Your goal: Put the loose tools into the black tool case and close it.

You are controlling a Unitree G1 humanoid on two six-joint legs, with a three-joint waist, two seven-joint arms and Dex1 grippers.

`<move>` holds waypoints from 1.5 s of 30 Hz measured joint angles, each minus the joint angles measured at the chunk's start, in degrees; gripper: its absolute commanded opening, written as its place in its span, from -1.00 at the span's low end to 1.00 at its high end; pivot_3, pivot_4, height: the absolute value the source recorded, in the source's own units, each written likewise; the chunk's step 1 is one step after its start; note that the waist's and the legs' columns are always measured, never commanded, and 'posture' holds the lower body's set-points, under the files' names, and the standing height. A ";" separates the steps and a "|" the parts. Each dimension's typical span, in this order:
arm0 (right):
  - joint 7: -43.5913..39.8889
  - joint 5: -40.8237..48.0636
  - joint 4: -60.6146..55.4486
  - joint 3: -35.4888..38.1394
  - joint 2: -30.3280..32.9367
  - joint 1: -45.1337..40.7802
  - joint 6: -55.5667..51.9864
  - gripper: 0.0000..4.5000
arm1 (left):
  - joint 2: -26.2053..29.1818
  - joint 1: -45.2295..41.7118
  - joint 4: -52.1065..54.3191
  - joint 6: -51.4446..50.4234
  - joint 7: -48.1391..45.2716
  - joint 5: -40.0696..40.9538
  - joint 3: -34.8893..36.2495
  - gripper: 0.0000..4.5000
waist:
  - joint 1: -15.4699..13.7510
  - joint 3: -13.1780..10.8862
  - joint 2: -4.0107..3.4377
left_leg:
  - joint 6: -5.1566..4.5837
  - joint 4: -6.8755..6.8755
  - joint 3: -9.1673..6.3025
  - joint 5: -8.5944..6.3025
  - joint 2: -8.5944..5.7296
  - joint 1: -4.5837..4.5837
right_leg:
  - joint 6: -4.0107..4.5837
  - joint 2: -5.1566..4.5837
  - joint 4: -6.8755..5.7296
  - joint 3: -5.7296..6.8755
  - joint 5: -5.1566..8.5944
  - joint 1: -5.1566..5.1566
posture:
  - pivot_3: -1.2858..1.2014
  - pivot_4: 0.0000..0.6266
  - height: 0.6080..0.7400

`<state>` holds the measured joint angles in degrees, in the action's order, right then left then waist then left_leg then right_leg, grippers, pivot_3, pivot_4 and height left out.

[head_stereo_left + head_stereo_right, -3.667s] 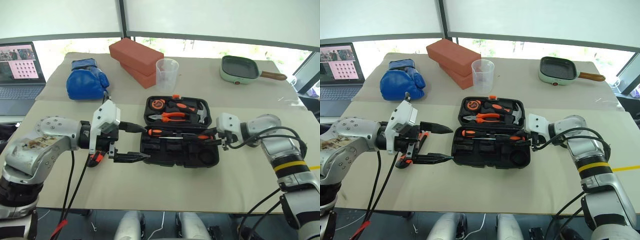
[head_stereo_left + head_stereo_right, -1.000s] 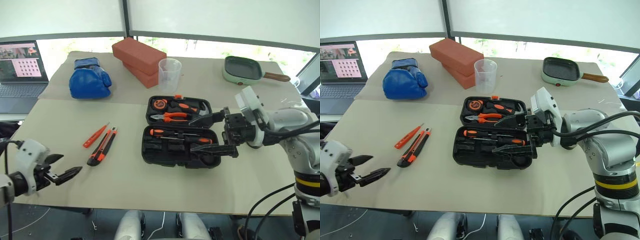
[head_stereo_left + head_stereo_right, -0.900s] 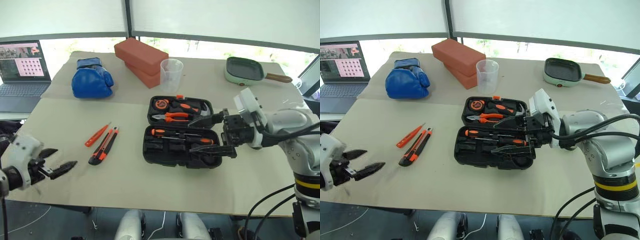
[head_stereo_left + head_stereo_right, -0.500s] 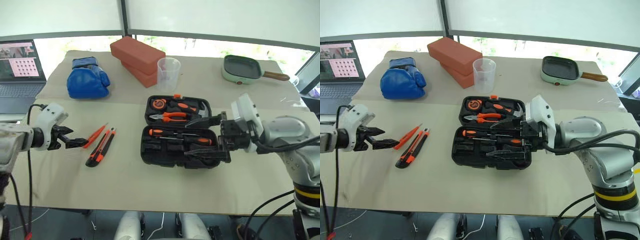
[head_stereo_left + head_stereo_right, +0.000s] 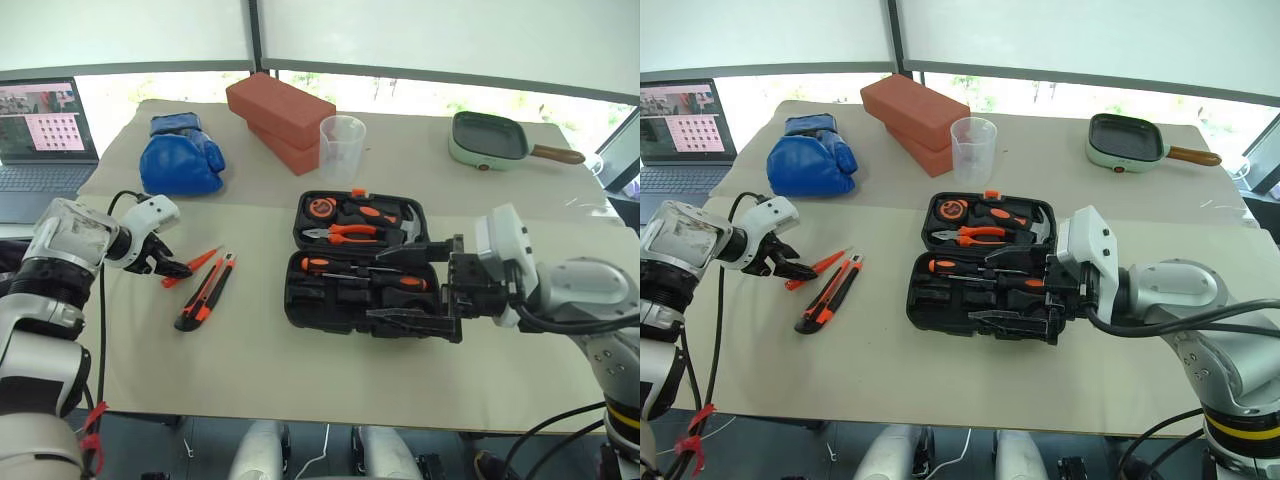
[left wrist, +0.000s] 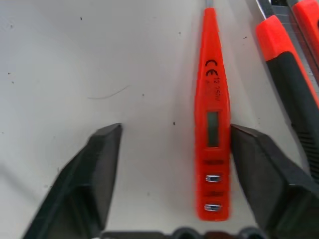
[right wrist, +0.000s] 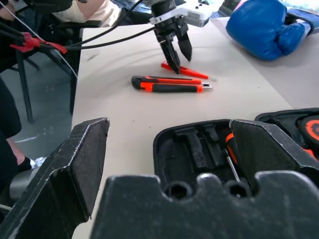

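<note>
Left wrist view: left gripper [image 6: 167,164] down over the orange pen tool [image 6: 213,149], fingers apart either side, one pad against it, other well clear, nothing gripped yet. Step looks like the pick of the next loose tool. Next move: close squarely on the body, lift, carry to the case [image 5: 365,265], open on the worktop [image 5: 260,360]. Head views add what the wrist can't: knife [image 5: 205,292] just beside the pen, right gripper [image 5: 415,285] wide open, empty, over the case's near half.

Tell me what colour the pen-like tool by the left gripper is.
Orange all over; the pen-like tool shows best in the left wrist view.
</note>
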<state>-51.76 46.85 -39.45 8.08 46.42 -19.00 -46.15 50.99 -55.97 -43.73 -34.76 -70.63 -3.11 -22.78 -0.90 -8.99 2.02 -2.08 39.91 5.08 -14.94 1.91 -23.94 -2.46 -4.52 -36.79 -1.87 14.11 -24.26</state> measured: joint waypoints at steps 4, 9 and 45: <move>1.23 1.36 -1.41 0.03 0.65 0.90 -0.10 1.00 | -1.91 -2.00 -4.24 2.77 -1.05 -2.64 0.10 -0.61 | -0.14 0.03 -0.01 | -0.03 0.05 -0.15 -0.02 -0.02 0.00 | -0.05 -0.03 0.00 -0.01 0.00 0.05 | 0.03 -0.52 0.98; 1.57 1.71 -1.68 0.22 2.40 2.57 -0.08 1.00 | -3.01 -3.50 -9.29 7.09 -1.99 -4.86 0.72 -0.81 | -0.12 0.10 -0.09 | -0.05 0.07 -0.17 -0.02 -0.02 0.06 | -0.05 -0.03 -0.03 -0.02 0.00 0.08 | 0.03 -0.52 0.98; 12.00 3.30 -9.57 10.92 6.32 23.80 -0.02 1.00 | -23.31 -3.83 23.24 9.62 -16.00 -5.85 -9.14 -0.81 | 0.20 -0.02 0.18 | -0.28 0.74 -0.41 -0.14 -0.03 -0.38 | -0.31 0.08 0.00 -0.19 -0.13 0.03 | 0.03 -0.52 0.98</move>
<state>-39.76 50.15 -49.02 19.00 52.73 4.80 -46.18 27.68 -59.80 -20.49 -25.14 -86.63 -8.96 -31.92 -0.70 -9.01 2.20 -2.36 40.65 4.67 -15.08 1.88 -24.32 -2.77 -4.44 -36.79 -2.06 13.98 -24.23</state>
